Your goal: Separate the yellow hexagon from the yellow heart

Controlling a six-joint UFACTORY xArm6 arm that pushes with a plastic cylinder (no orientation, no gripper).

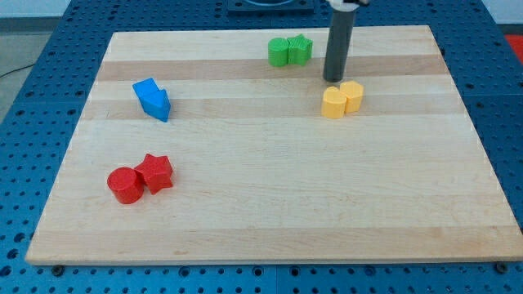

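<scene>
Two yellow blocks sit touching each other at the view's upper right. The left one (pixel 333 104) looks like the yellow heart and the right one (pixel 352 95) like the yellow hexagon, though the shapes are hard to make out. My tip (pixel 333 79) rests on the board just above the left yellow block, with a small gap between them. The dark rod rises from the tip toward the view's top.
A green circle (pixel 279 52) and a green star (pixel 300 49) touch at the top centre, left of the rod. Two blue blocks (pixel 153 99) touch at the upper left. A red circle (pixel 125 185) and a red star (pixel 154 173) touch at the lower left. The wooden board (pixel 270 204) has blue pegboard around it.
</scene>
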